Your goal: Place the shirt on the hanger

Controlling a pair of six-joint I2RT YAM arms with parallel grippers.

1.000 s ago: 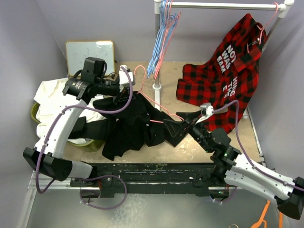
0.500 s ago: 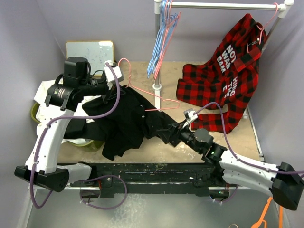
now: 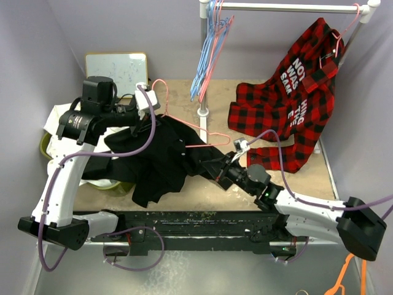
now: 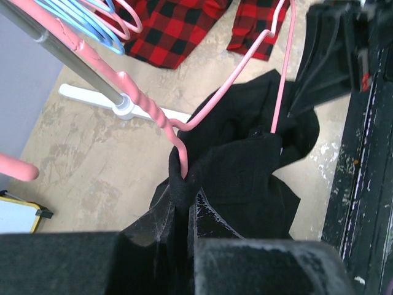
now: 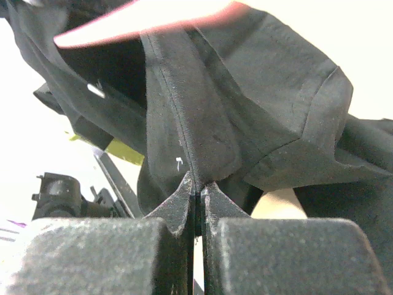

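The black shirt [image 3: 163,163] hangs in a bunch from the pink hanger [image 3: 184,126] over the table's left middle. My left gripper [image 3: 149,117] is shut on the hanger [image 4: 212,104] near its neck, with shirt [image 4: 245,178] fabric pinched in along with the wire. The hook points up and back, and one hanger arm runs right, bare. My right gripper [image 3: 216,167] is shut on a seamed edge of the shirt [image 5: 202,123] at its right end. In the right wrist view, the hanger [image 5: 147,21] is a pink blur just above the cloth.
A red-and-black plaid shirt [image 3: 288,117] hangs from the rack at the back right. The rack pole [image 3: 203,61] carries light-blue hangers [image 3: 199,74], and its foot stands just behind the hanger. A white garment [image 3: 64,126] and whiteboard [image 3: 116,67] lie left.
My right gripper moved left to the shirt's right edge and closed on it from fully open. My left gripper shifted left with hanger and shirt, then slowed.
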